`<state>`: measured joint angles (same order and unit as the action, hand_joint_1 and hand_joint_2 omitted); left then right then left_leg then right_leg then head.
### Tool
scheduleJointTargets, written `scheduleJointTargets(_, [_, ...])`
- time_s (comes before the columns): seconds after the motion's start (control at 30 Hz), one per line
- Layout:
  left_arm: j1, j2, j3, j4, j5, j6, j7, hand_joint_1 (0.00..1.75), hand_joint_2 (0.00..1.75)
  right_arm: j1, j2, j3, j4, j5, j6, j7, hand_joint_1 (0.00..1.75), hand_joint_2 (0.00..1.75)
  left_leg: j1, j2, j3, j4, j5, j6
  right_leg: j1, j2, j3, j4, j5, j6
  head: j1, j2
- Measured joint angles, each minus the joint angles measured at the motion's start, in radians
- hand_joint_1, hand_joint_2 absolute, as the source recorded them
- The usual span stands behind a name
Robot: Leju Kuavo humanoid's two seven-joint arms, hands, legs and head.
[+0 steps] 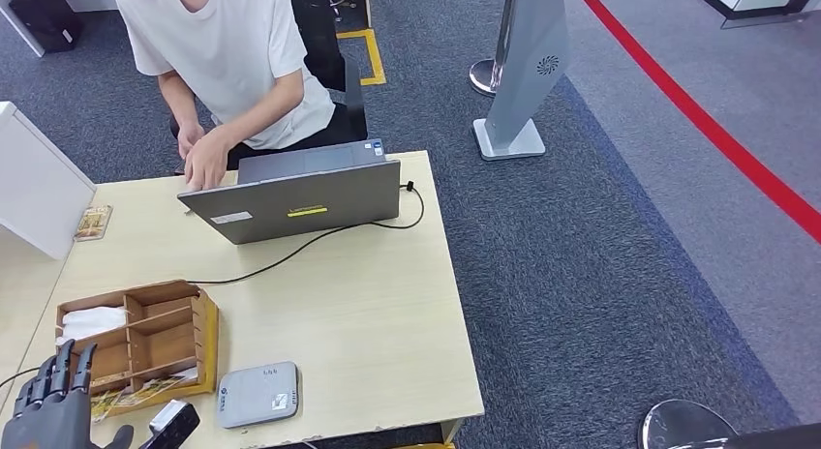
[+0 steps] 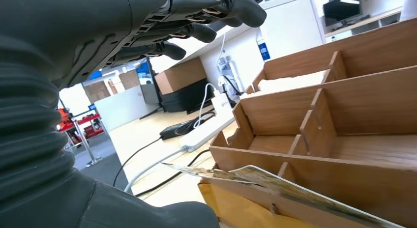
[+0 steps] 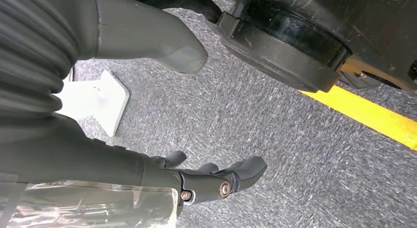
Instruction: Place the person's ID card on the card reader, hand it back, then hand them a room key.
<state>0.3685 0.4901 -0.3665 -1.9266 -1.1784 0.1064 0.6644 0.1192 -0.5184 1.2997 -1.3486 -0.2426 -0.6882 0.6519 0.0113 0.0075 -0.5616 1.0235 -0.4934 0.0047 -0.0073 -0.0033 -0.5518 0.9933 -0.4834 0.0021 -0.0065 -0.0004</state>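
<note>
The card reader is seen at the tabletop's near edge, just beside a wooden organiser at the near left corner. A laptop stands at the far edge before a person; its yellow label is unreadable. The left hand is held empty with fingers spread, as is the right hand above carpet.

Card reader: grey, flat, rounded box | lay face-up at the table's near edge, just right of the wooden organizer | top bare | printed cards stood in the organizer's near slot.
</note>
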Motion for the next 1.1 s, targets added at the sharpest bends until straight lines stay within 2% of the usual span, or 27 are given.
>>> scheduleJointTargets(0.23, [0.003,-0.035,0.044,0.018,-0.003,0.007,-0.028,0.00,1.75,-0.005,0.000,0.000,0.000,-0.001,0.000,0.000,0.00,1.75,0.000,0.000,0.000,0.000,0.000,0.000,0.000,0.000,0.000,0.000,0.000,0.000,0.000,0.000])
scheduleJointTargets(0.53, [-0.001,-0.064,0.061,0.037,-0.010,0.010,-0.041,0.00,1.75,-0.009,0.000,0.000,0.000,-0.001,0.000,0.000,0.00,1.75,0.000,0.000,0.000,0.000,0.000,0.000,0.000,0.000,0.000,0.000,0.000,0.000,0.000,0.000])
scheduleJointTargets(0.83, [-0.034,-0.116,0.072,0.092,-0.074,0.080,-0.152,0.00,1.75,-0.027,0.000,0.013,0.001,-0.026,0.000,-0.027,0.00,1.75,0.000,0.000,0.000,0.000,0.000,0.000,0.000,0.000,0.000,0.000,0.000,0.000,0.000,0.000])
scheduleJointTargets(1.1, [-0.075,-0.154,0.070,0.121,-0.078,0.101,-0.191,0.00,1.75,-0.041,-0.001,0.033,0.003,-0.036,0.000,-0.042,0.00,1.75,0.000,0.000,0.000,0.000,0.000,0.000,0.000,0.000,0.000,0.000,0.000,0.000,0.000,0.000])
